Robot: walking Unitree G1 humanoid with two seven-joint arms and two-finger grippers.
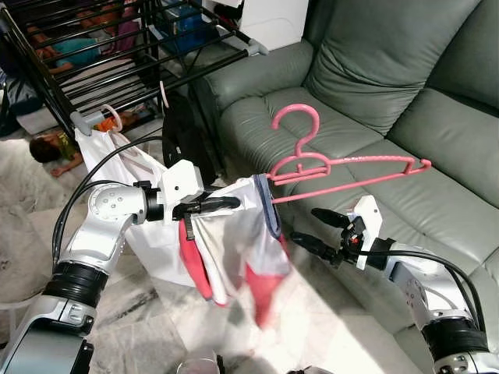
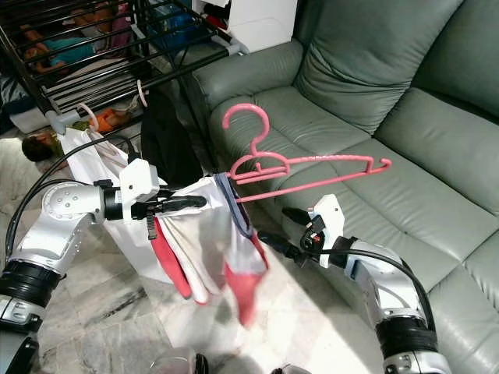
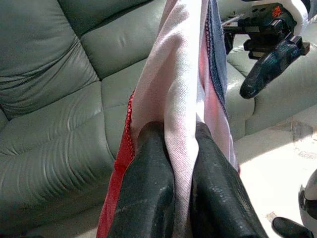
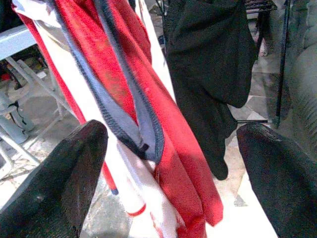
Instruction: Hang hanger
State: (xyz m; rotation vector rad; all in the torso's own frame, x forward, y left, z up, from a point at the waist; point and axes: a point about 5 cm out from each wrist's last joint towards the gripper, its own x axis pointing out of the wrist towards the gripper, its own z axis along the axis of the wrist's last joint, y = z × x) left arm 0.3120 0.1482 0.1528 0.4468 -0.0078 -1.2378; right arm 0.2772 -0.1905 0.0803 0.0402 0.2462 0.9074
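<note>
Left gripper pinched on soft white-and-red shirt, in front of grey leather sofa; thin pink plastic hanger threaded into navy collar, hook upright above sofa seat; right gripper spread wide beside shirt, empty.

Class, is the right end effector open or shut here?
Open. The right end effector has its fingers spread apart, empty, just below the pink hanger.

A home living room, judging by the grey-green leather sofa, the black drying rack with laundry hung on it, and the marble floor.
</note>
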